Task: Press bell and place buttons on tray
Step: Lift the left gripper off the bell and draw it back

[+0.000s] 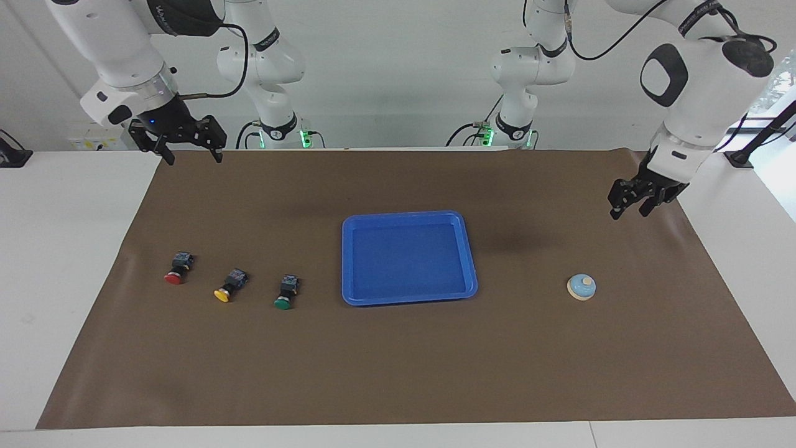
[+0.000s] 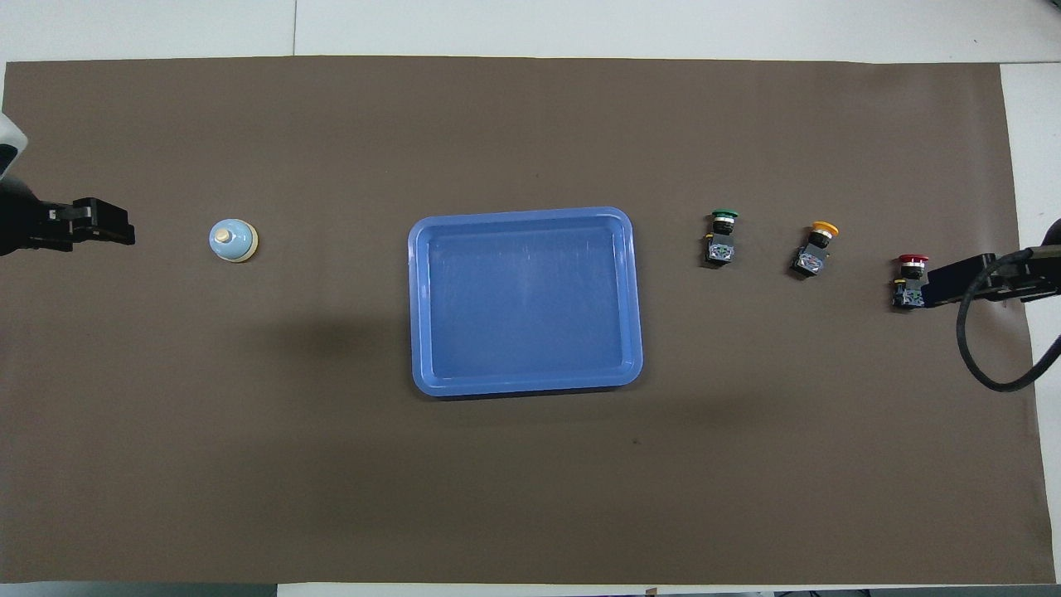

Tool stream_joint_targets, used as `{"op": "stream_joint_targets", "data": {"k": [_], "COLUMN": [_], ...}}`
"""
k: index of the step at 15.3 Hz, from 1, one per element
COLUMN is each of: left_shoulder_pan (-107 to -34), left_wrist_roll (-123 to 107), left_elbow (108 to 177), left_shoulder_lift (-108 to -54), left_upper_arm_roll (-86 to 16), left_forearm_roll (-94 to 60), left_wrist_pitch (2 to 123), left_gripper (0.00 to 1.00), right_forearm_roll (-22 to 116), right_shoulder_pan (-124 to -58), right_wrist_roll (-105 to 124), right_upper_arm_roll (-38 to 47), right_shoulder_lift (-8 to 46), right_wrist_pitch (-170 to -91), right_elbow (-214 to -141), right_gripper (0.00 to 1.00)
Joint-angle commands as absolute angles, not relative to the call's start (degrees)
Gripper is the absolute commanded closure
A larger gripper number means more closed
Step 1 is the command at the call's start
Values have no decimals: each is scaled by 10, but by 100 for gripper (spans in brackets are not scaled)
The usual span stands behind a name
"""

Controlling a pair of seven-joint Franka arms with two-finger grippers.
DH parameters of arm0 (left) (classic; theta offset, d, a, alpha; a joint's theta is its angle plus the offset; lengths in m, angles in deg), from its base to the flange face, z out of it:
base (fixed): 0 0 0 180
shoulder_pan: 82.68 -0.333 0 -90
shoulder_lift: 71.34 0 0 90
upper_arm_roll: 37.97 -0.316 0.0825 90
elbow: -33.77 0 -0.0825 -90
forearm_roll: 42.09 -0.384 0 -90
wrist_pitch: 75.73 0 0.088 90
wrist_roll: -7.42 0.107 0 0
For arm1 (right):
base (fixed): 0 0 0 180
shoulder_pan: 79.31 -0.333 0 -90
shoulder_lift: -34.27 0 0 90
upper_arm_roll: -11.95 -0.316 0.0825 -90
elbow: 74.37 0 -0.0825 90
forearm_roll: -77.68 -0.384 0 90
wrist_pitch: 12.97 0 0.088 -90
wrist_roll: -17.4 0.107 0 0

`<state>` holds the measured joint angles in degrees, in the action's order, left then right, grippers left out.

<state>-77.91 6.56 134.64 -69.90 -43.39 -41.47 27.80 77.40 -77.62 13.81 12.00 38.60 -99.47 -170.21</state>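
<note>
Stock on your mat: blue tray [image 1: 351, 261] mid-table holding nothing; red button [image 1: 176, 272], yellow button [image 1: 229, 285] and green button [image 1: 286, 293] lying in a row toward the right arm's end; bell [image 1: 581, 287] toward the left arm's end. Your right gripper [image 1: 194, 154] hangs with jaws spread, raised over the mat's edge by its base; your left gripper [image 1: 629, 210], raised above the mat near the bell, is parted too. By my reading one part is done: bell pressed, all three buttons left to move.

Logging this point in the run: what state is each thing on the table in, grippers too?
Bell: upright on the mat, already pressed.
Tray: empty.
Red button: on its side, outside the tray.
Yellow button: same.
Green button: same.
Left gripper: raised, holding nothing.
Right gripper: raised, open, empty.
</note>
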Motion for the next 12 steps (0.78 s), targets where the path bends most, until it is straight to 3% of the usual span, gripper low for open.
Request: {"op": "stream_joint_targets", "data": {"k": [1, 5, 10, 12], "left_shoulder_pan": [-783, -778, -775, -774], "left_wrist_roll": [58, 59, 66, 67], "left_elbow": [1361, 1358, 1269, 1269], "left_shoulder_lift": [-644, -640, -684, -684], "left_upper_arm_roll": [-432, -427, -425, -425], "left_forearm_roll": [-426, -426, -427, -425], "left_wrist_pitch": [231, 210, 143, 144], "left_gripper": [0, 0, 0, 0], "right_forearm_roll": [774, 774, 774, 774], "right_shoulder_pan": [-766, -766, -769, -766], "right_wrist_roll": [127, 126, 124, 124], "right_upper_arm_roll": [113, 112, 113, 113], "right_shoulder_lift": [392, 392, 393, 393], "right_wrist_pitch": [-993, -992, -982, -981], "right_elbow": [-1707, -1707, -1707, -1706], "right_gripper": [0, 0, 0, 0]}}
